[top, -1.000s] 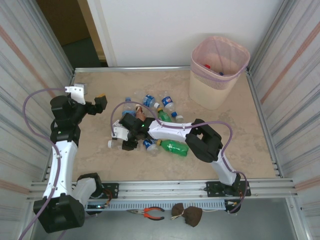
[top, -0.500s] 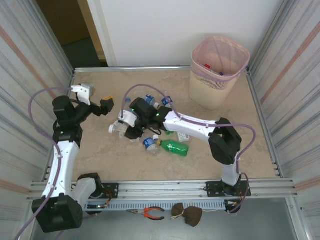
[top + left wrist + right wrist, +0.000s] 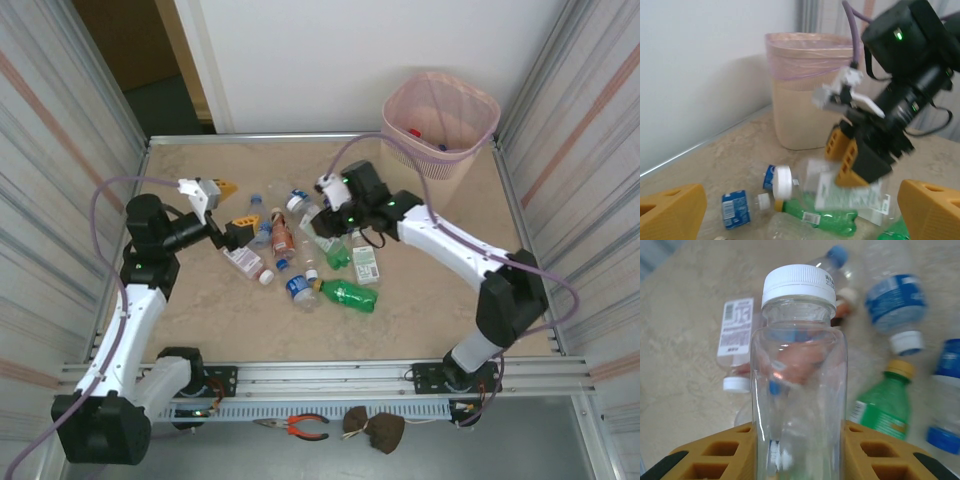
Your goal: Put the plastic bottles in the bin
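Observation:
My right gripper [image 3: 799,440] is shut on a clear bottle [image 3: 799,365] with a white cap, gripped across its body. In the top view this gripper [image 3: 325,212] hangs over the back of the bottle pile, left of the pale pink bin [image 3: 440,140]. Several plastic bottles lie on the table: a green one [image 3: 347,294], an orange-brown one [image 3: 283,235], a white-labelled one [image 3: 245,262] and blue-labelled ones [image 3: 297,200]. My left gripper [image 3: 232,207] stands open at the pile's left edge, nothing between its fingers [image 3: 671,209]. The left wrist view has the held bottle [image 3: 840,192] in front of the bin [image 3: 805,100].
Striped curtains close in the table on both sides. The bin stands in the far right corner, with a few things inside it. Bare tabletop lies between the pile and the bin. Pliers [image 3: 300,427] lie below the front rail.
My right gripper has lifted the clear bottle from the pile's left side and carried it back and right, toward the bin. My left arm has swung right, toward the pile.

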You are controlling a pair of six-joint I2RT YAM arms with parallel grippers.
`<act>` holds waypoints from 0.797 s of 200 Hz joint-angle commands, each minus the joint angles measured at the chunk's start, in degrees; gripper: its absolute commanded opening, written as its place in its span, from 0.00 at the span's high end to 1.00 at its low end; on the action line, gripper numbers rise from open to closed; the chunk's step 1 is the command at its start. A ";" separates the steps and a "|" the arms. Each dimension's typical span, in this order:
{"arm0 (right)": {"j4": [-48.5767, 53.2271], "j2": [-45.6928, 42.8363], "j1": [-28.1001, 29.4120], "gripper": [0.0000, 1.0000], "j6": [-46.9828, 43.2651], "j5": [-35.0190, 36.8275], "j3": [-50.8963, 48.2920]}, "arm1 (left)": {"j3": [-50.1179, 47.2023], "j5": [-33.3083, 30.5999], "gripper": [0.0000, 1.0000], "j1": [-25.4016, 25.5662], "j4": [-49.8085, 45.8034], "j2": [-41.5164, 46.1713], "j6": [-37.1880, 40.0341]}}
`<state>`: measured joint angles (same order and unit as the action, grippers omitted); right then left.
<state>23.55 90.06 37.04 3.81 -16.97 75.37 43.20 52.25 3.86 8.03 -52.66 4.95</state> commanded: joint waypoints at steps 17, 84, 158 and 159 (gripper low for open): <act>2.55 -9.00 -5.01 0.63 4.51 -0.94 1.13 | -0.93 2.72 0.01 4.13 2.28 0.43 2.51; 7.90 -11.34 -17.11 0.62 6.97 -2.23 14.40 | -0.06 0.86 0.01 6.51 -0.73 0.23 4.45; 12.04 -3.99 -30.69 0.64 -6.08 -2.98 28.47 | -0.13 -0.50 0.01 6.69 -1.18 0.42 4.72; 12.09 -3.87 -30.92 0.64 -6.31 -3.02 28.62 | -0.13 -0.49 0.01 6.69 -1.18 0.44 4.76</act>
<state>33.39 83.15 9.61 4.29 -19.38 100.47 42.83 52.38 10.15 7.29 -52.71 8.40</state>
